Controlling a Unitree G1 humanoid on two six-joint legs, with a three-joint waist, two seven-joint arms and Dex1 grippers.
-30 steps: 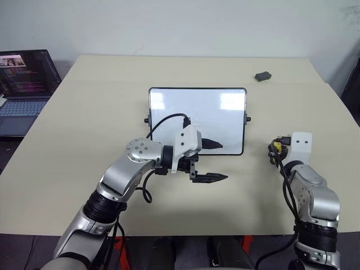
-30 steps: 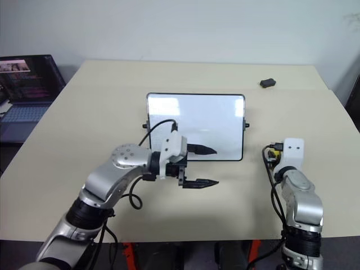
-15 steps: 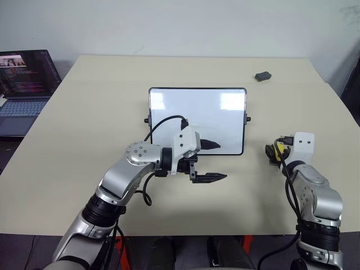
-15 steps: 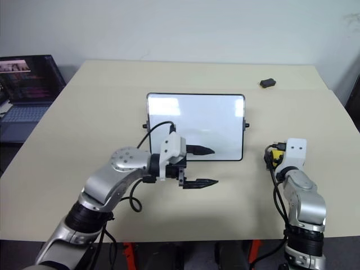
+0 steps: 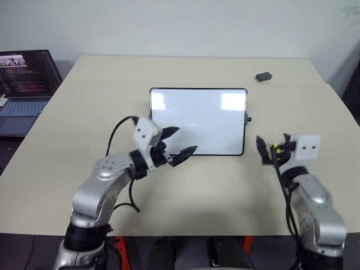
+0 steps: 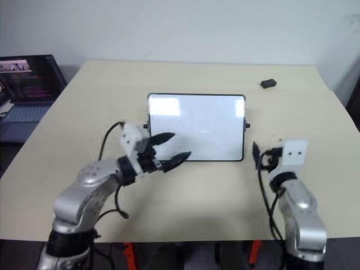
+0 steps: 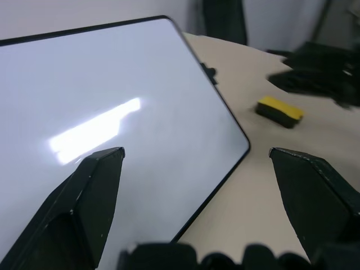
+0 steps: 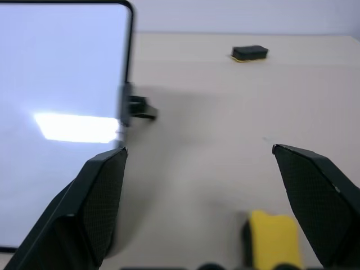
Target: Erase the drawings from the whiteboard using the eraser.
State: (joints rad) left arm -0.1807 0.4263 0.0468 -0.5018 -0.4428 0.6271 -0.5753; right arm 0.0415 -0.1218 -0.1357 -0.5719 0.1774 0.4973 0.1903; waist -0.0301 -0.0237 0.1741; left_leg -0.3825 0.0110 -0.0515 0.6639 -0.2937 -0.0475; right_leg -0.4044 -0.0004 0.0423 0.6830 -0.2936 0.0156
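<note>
The whiteboard (image 5: 198, 120) stands upright at the table's middle, and the face I can see is plain white with no drawings on it. My left gripper (image 5: 181, 142) hovers open in front of the board's lower left corner, fingers pointing right across it. The yellow eraser (image 7: 279, 111) lies on the table just right of the board. My right gripper (image 8: 198, 151) is open, its fingers spread to either side of the eraser (image 8: 271, 239) and apart from it.
A small dark grey lump (image 5: 262, 76) sits at the far right of the beige table (image 5: 84, 112). An open laptop (image 5: 25, 84) stands off the table's left side. A black knob (image 8: 138, 107) juts from the board's right edge.
My right gripper has opened and let go of the eraser, which now rests on the table. My left gripper has swung left and turned, from the board's lower edge to its lower left corner.
</note>
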